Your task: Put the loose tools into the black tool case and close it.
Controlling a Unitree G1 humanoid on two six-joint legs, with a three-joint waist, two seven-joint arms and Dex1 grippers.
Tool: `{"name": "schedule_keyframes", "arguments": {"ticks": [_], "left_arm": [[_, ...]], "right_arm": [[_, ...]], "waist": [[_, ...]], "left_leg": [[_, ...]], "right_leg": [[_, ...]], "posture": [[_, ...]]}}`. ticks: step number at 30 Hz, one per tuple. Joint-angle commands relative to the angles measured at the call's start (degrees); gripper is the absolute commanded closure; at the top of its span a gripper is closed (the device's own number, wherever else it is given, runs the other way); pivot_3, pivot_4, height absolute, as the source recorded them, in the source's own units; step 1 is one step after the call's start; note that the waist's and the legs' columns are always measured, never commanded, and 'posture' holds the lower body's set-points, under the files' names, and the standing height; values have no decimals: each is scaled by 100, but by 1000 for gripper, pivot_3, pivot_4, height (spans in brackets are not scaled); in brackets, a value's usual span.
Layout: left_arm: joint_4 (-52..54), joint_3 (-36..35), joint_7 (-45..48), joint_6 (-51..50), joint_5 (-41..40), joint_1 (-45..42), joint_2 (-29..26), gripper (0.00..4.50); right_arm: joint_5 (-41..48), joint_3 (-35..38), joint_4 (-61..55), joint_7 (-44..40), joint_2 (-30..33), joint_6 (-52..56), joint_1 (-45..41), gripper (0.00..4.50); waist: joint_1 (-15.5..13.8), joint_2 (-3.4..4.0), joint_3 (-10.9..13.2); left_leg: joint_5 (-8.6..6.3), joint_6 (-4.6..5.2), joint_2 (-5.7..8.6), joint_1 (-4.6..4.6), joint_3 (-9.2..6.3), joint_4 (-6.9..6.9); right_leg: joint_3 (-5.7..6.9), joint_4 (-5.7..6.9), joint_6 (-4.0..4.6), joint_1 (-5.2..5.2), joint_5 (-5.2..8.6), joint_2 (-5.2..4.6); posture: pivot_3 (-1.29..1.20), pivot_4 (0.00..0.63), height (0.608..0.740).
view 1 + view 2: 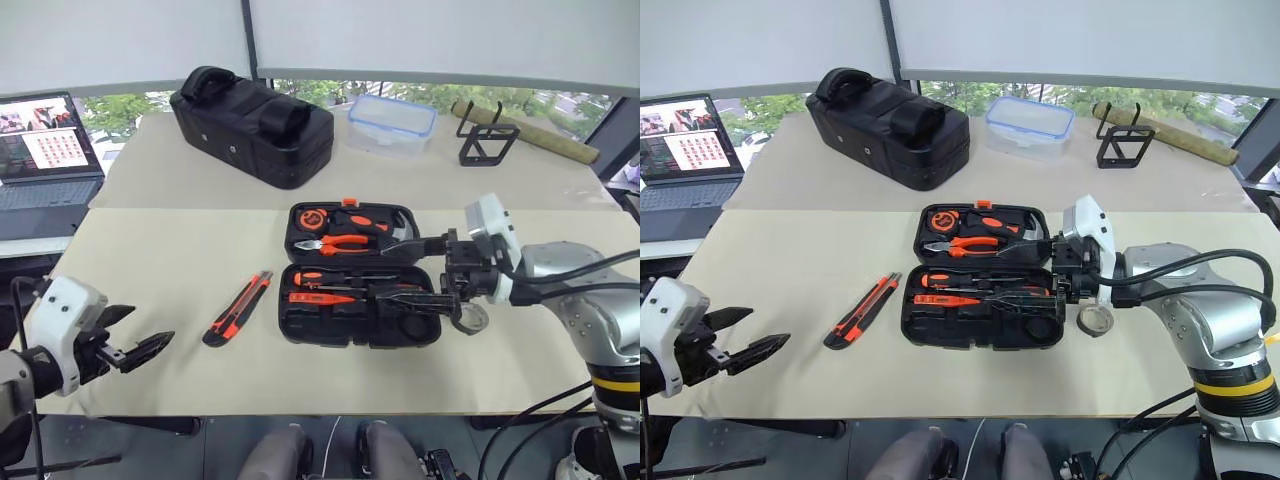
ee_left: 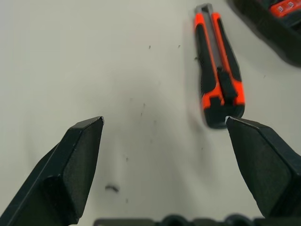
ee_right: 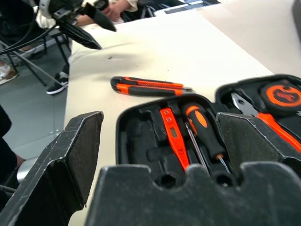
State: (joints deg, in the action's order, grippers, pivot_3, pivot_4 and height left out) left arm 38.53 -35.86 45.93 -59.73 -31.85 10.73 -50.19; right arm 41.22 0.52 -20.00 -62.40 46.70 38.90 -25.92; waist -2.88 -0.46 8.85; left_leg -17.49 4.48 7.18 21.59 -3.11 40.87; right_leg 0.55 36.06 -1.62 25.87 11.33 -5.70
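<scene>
Orange-and-black, the utility knife (image 1: 238, 309) lies flat on the beige counter (image 1: 170, 250), just beside the open black tool case (image 1: 360, 275) on the robot's left, not touching it. Its long axis runs slantwise: the blade end points up and toward the case, the butt end points down toward the robot's left side. The left pincer (image 1: 140, 349) hangs off that butt end, near but apart from it, its two black fingers spread wide and holding nothing; in the left wrist view the knife (image 2: 217, 80) lies ahead of the fingertips (image 2: 82, 141), nearly in line with the way they point and offset toward one finger. So the left arm is the nearer one. A grasp across the handle would probably call for the pincer to shift forward and sideways until its fingers straddle the knife's width.

The right pincer (image 1: 447, 275) sits at the case's right edge, also spread and empty. A small tape roll (image 1: 1095, 319) rests on the counter just under it, outside the case. Inside the case a slim orange tester (image 3: 173, 136) and a screwdriver (image 3: 202, 129) already lie in their recesses.
</scene>
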Motion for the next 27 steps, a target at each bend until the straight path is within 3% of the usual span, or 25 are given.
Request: {"name": "schedule_keyframes", "arguments": {"ticks": [1,5,10,18,21,24,27], "left_arm": [[61,1248,-581,-1256,-376,-1280,-251,55],[-174,2444,-996,-1964,-341,-2196,-166,55],[-479,3476,-1465,-2162,-17,-2511,-160,55],[-747,3839,-1755,-1992,236,-2416,38,55],[-722,3751,-1791,-1943,247,-2293,89,767],[-674,3559,-1716,-1896,192,-2199,66,1964],[-856,3341,-1445,-1505,222,-2279,-156,2800]], "right_arm": [[16,136,-315,58,-15,-114,60,0],[80,180,-560,158,-34,-32,195,0],[11,205,-763,381,-70,-64,327,0],[-26,260,-940,530,-20,-95,572,0],[-32,268,-921,536,-8,-105,575,0],[-64,249,-883,506,12,-125,533,0],[-108,262,-823,468,64,-142,502,0]], "waist": [[3,-1,0],[104,-2,-1],[262,-2,-1],[217,2,-3],[216,4,-4],[223,5,-5],[222,5,-4]], "left_leg": [[0,-1,-1,1,-1,0],[1,1,0,6,2,-5],[13,12,-9,15,8,-15],[3,-18,-10,-23,3,-17],[2,-18,-11,-49,1,-21],[2,-17,-12,-52,1,-22],[2,-18,-15,-51,1,-26]], "right_leg": [[1,0,0,3,0,2],[2,8,-1,-4,-1,4],[1,14,6,21,2,14],[-17,12,13,-19,6,13],[-18,8,12,-51,8,14],[-17,6,12,-54,8,18],[-17,6,13,-50,9,20]], "posture": [[0,150,722],[0,150,722],[0,150,722],[0,150,722],[0,150,722],[0,150,722],[0,150,722]]}}
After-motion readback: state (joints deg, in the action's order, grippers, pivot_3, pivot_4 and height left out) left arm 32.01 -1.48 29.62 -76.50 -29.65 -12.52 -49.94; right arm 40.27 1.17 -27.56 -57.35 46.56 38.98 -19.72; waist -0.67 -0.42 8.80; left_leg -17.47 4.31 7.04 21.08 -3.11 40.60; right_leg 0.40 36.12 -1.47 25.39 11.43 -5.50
